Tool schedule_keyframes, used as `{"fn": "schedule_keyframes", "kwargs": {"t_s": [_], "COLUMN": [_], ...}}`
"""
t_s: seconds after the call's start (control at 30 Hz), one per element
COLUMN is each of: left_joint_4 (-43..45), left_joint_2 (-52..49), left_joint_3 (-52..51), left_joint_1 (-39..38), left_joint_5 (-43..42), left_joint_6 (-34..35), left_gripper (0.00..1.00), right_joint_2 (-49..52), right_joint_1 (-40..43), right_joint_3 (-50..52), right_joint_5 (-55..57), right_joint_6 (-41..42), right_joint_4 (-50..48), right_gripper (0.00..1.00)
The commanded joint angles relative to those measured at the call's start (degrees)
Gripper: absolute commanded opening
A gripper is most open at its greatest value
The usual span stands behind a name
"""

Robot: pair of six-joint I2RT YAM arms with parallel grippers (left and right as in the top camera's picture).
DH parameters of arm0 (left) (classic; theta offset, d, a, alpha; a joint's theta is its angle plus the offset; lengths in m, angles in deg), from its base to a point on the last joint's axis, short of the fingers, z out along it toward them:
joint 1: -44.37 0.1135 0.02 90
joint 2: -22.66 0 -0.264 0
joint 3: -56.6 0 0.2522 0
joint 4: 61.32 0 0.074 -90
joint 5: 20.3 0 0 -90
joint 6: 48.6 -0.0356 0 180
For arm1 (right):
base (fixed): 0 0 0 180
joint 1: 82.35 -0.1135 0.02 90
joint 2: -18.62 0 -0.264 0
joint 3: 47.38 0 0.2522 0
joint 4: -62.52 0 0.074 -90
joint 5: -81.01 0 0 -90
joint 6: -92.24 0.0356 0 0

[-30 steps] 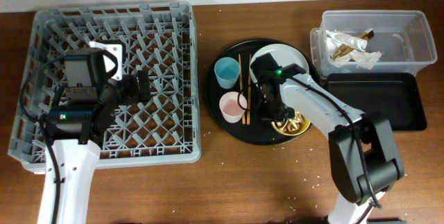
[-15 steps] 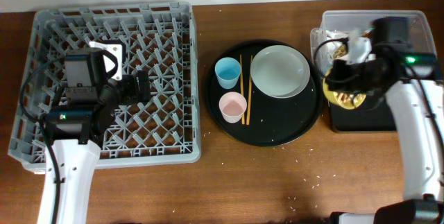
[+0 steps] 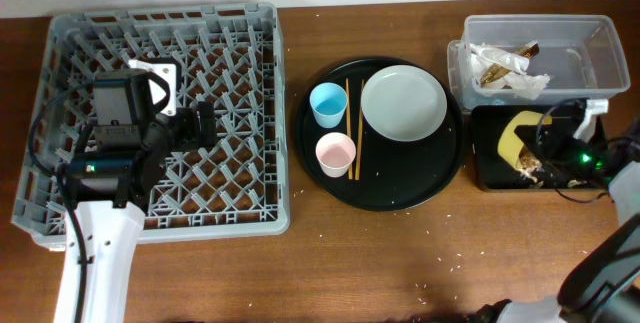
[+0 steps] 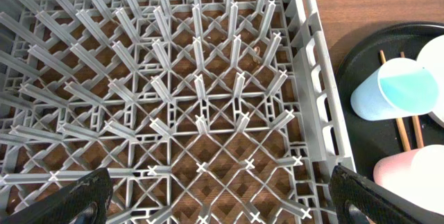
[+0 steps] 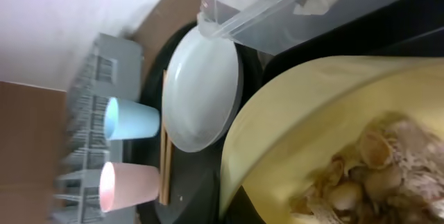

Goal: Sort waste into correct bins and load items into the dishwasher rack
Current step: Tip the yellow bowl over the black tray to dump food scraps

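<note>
My right gripper point(image 3: 550, 145) is shut on the yellow bowl point(image 3: 516, 135) and holds it tilted over the shallow black tray point(image 3: 487, 168). Tan food scraps point(image 3: 532, 169) lie at the bowl's lower lip; they also show in the right wrist view point(image 5: 374, 175), where my fingertips show at the bottom edge. Crumpled napkins with a brown wrapper point(image 3: 505, 63) lie in the clear tub point(image 3: 592, 75). The white plate point(image 3: 403, 103), blue cup point(image 3: 327, 103), pink cup point(image 3: 335, 153) and chopsticks point(image 3: 348, 113) sit on the round black tray point(image 3: 400, 188). My left gripper point(image 4: 222, 207) is open over the grey rack point(image 3: 240, 188).
A white square bracket is fixed to my left gripper, above the rack. Small crumbs point(image 3: 450, 258) dot the wooden table in front of the round tray. The clear tub stands directly behind the shallow black tray at the right edge.
My right arm carried the yellow bowl from the round tray up and to the right, over the shallow black tray, and tilted it. The left arm has not moved.
</note>
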Motion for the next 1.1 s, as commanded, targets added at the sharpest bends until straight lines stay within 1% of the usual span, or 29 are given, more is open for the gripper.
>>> {"fn": "schedule_keyframes", "kwargs": {"t_s": [0.0,0.1,0.17,0.3,0.37,0.43,0.6,0.67,0.7,0.73,0.77,0.87,1.0,1.07], "left_joint_4": [0.11,0.11,0.11,0.11,0.11,0.11,0.11,0.11,0.11,0.11,0.11,0.11,0.11,0.11], "left_joint_2": [-0.17,-0.17,-0.17,-0.17,-0.17,-0.17,-0.17,-0.17,-0.17,-0.17,-0.17,-0.17,-0.17,-0.17], "left_joint_3": [1.05,1.05,1.05,1.05,1.05,1.05,1.05,1.05,1.05,1.05,1.05,1.05,1.05,1.05], "left_joint_1": [-0.26,-0.26,-0.26,-0.26,-0.26,-0.26,-0.26,-0.26,-0.26,-0.26,-0.26,-0.26,-0.26,-0.26], "left_joint_5": [-0.24,-0.24,-0.24,-0.24,-0.24,-0.24,-0.24,-0.24,-0.24,-0.24,-0.24,-0.24,-0.24,-0.24], "left_joint_6": [-0.26,-0.26,-0.26,-0.26,-0.26,-0.26,-0.26,-0.26,-0.26,-0.26,-0.26,-0.26,-0.26,-0.26], "left_gripper": [0.99,0.99,0.99,0.99,0.99,0.99,0.99,0.99,0.99,0.99,0.99,0.99,0.99,0.99], "right_joint_2": [2.82,3.17,3.17,3.17,3.17,3.17,3.17,3.17,3.17,3.19,3.17,3.17,2.62,1.33], "right_joint_1": [3.21,6.23,7.98,9.53,9.51,9.51,9.51,9.51,9.51,9.51,9.44,9.46,9.38,6.27], "right_joint_3": [0.28,0.28,0.28,0.28,0.28,0.28,0.26,0.26,0.26,0.26,0.26,0.22,0.22,0.22], "right_joint_5": [-17.62,-27.36,-27.63,-27.63,-27.61,-27.61,-27.61,-27.58,-26.58,-24.35,-27.32,-27.61,-27.61,-27.63], "right_joint_6": [-0.61,-0.59,2.47,3.98,6.08,10.67,24.68,28.74,29.62,32.50,35.45,35.91,39.56,39.45], "right_joint_4": [-2.01,-2.19,-2.14,-2.16,-2.21,-3.45,-11.06,-12.26,-13.35,-14.84,-16.31,-18.95,-21.46,-22.47], "right_gripper": [0.04,0.04,0.04,0.04,0.04,0.04,0.04,0.04,0.04,0.04,0.04,0.04,0.04,0.04]}}
